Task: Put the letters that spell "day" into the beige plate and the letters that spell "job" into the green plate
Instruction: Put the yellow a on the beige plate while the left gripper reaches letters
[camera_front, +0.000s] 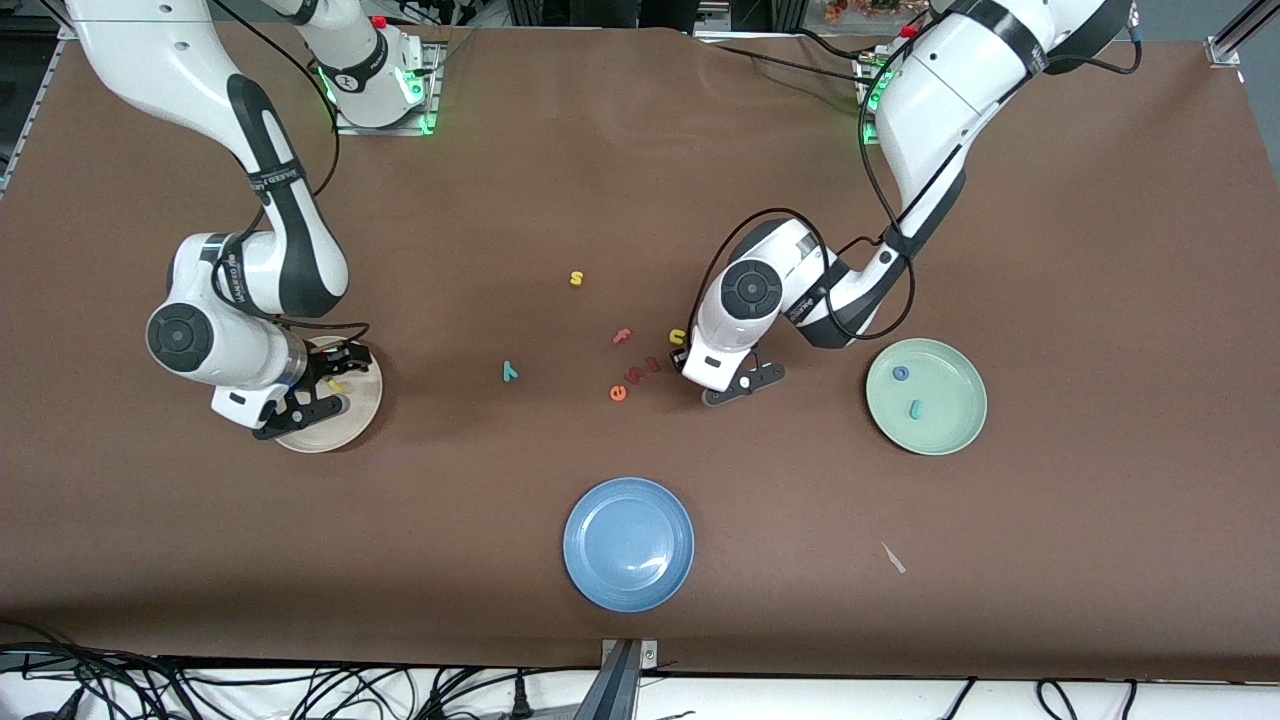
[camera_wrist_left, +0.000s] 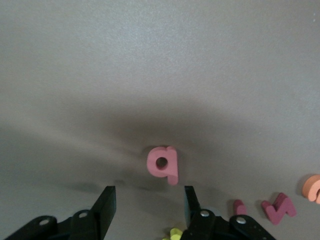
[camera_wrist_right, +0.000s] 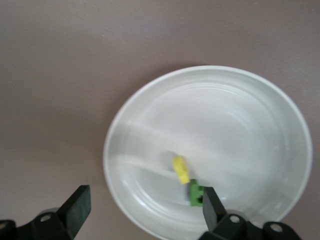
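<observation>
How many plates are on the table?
3. The beige plate sits under the right gripper, the green plate lies toward the left arm's end, and the blue plate is nearest the front camera.

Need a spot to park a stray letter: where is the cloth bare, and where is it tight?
Bare cloth lies between the blue plate and the green plate, and between the teal y and the beige plate. It is crowded at the letter cluster beside the left gripper. The right gripper hangs over the beige plate.
</observation>
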